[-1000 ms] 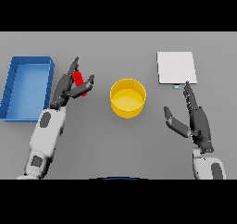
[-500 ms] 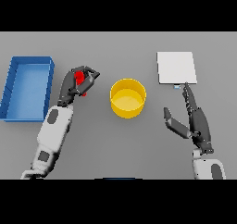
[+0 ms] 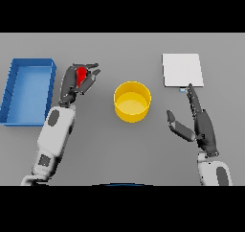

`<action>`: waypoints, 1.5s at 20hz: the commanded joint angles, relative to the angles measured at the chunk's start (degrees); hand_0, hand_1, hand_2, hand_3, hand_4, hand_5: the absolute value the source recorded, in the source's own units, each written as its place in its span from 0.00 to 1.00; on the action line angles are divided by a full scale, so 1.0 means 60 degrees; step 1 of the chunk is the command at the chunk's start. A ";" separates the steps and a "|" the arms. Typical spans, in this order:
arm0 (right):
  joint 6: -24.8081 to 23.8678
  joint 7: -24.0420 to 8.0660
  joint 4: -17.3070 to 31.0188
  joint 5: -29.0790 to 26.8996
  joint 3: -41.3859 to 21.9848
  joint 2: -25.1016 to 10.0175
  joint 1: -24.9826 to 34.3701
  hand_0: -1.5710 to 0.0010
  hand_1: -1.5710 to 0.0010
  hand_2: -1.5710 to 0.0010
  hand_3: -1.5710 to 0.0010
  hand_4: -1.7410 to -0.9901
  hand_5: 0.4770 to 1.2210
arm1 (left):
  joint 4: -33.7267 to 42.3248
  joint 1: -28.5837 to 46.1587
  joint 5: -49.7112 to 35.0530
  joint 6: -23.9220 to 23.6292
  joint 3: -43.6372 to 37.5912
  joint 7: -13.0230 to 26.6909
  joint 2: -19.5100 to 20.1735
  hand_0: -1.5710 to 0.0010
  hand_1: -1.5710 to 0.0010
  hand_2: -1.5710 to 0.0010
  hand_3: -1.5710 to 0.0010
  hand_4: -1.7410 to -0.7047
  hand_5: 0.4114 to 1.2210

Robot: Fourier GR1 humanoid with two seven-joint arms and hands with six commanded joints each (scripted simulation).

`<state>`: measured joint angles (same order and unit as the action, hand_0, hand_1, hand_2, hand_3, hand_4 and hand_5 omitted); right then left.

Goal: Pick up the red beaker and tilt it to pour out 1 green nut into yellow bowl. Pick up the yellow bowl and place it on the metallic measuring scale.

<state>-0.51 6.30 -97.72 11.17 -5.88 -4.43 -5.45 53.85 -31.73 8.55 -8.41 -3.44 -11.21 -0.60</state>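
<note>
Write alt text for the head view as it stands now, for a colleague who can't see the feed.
The left hand is curled around the red beaker, left of the yellow bowl at the table's middle. The right hand is open and empty at lower right, just below the metallic measuring scale. A blue bin sits at far left.

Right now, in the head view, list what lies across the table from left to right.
blue bin → left hand curled round the red beaker → yellow bowl → measuring scale, with the open right hand nearer, below it.
</note>
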 commanded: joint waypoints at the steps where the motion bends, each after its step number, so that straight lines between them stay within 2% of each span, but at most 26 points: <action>1: 0.0017 -0.0036 0.0063 -0.0018 0.0009 0.0004 0.0020 1.00 1.00 1.00 1.00 0.64 0.26 | 0.0319 0.0039 0.0066 -0.0103 0.0124 0.0132 0.0047 0.02 0.02 0.02 0.02 0.04 0.85; 3: -0.0037 0.0163 0.0054 0.0067 0.0000 -0.0012 -0.0040 1.00 1.00 1.00 1.00 0.65 0.26 | 0.0920 0.0096 0.0275 -0.0157 0.0520 0.0481 0.0155 0.02 0.02 0.02 0.02 0.02 0.85; 5: -0.0054 0.0239 0.0018 0.0186 -0.0089 0.0002 -0.0124 1.00 1.00 1.00 1.00 0.66 0.27 | 0.1334 -0.0028 0.0682 -0.0012 0.1007 0.1114 0.0619 0.01 0.01 0.01 0.01 0.02 0.86; 8: -0.0211 -0.0032 -0.0115 0.0492 -0.0181 -0.0007 -0.0116 1.00 1.00 1.00 1.00 0.66 0.29 | 0.1675 -0.0287 0.1739 0.0445 0.2258 0.1865 0.1172 0.01 0.01 0.01 0.01 0.01 0.88; 9: -0.0195 0.0071 -0.0291 0.0501 -0.0250 0.0023 -0.0279 1.00 1.00 1.00 1.00 0.66 0.29 | 0.1770 -0.0288 0.1892 0.0549 0.2482 0.1997 0.1298 0.01 0.01 0.01 0.01 0.01 0.87; 11: -0.0208 -0.0144 -0.0275 0.0486 -0.0222 0.0035 -0.0221 1.00 1.00 1.00 1.00 0.66 0.30 | 0.1951 -0.0268 0.1992 0.0695 0.2769 0.2151 0.1507 0.01 0.01 0.01 0.01 0.01 0.87; 13: -0.0206 -0.0074 -0.0411 0.0500 -0.0273 0.0058 -0.0388 1.00 1.00 1.00 1.00 0.66 0.31 | 0.2070 -0.0307 0.1997 0.0784 0.2918 0.2267 0.1712 0.01 0.01 0.01 0.01 0.01 0.87; 15: -0.0109 -0.0267 -0.0323 0.0387 -0.0198 -0.0012 -0.0247 1.00 1.00 1.00 1.00 0.65 0.32 | 0.2150 -0.0519 0.2623 0.0929 0.3585 0.2492 0.2017 0.00 0.00 0.00 0.00 0.01 0.87; 17: -0.0097 -0.0116 -0.0369 0.0370 -0.0168 -0.0062 -0.0333 1.00 1.00 1.00 1.00 0.64 0.33 | 0.1849 -0.1052 0.3510 0.1029 0.4317 0.2746 0.2362 0.00 0.00 0.00 0.00 0.00 0.88; 19: -0.0044 -0.0092 -0.0285 0.0320 -0.0213 0.0007 -0.0305 1.00 1.00 1.00 1.00 0.63 0.33 | 0.1662 -0.1518 0.4312 0.1253 0.5086 0.2644 0.2745 0.00 0.00 0.00 0.00 0.00 0.89; 21: -0.0092 -0.0217 -0.0270 0.0344 -0.0203 0.0047 -0.0135 1.00 1.00 1.00 1.00 0.63 0.33 | 0.1201 -0.2137 0.4985 0.1425 0.5715 0.2870 0.2829 0.00 0.00 0.00 0.00 0.00 0.93; 24: -0.0080 0.0112 -0.0251 0.0340 -0.0244 0.0087 -0.0382 1.00 1.00 1.00 1.00 0.63 0.32 | 0.0692 -0.2917 0.5663 0.1937 0.6558 0.2669 0.3018 0.00 0.00 0.00 0.00 0.00 0.96; 27: -0.0128 0.0025 -0.0187 0.0327 -0.0219 0.0143 -0.0224 1.00 1.00 1.00 1.00 0.64 0.30 | 0.0107 -0.3793 0.6285 0.2609 0.7456 0.2412 0.3047 0.00 0.00 0.00 0.00 0.12 0.98; 28: -0.0148 0.0092 -0.0122 0.0332 -0.0192 0.0138 -0.0209 1.00 1.00 1.00 1.00 0.65 0.28 | 0.0092 -0.4022 0.6474 0.2951 0.7781 0.2419 0.3110 0.00 0.00 0.00 0.00 0.10 0.99; 30: -0.0248 -0.0148 -0.0120 0.0369 -0.0216 0.0261 -0.0058 1.00 1.00 1.00 1.00 0.67 0.26 | -0.0224 -0.4484 0.6704 0.3392 0.8283 0.2341 0.2986 0.00 0.00 0.00 0.00 0.07 0.99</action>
<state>-2.00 5.45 -98.45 13.38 -7.18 -2.84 -5.78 52.52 -58.63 48.63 11.96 46.25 2.79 17.29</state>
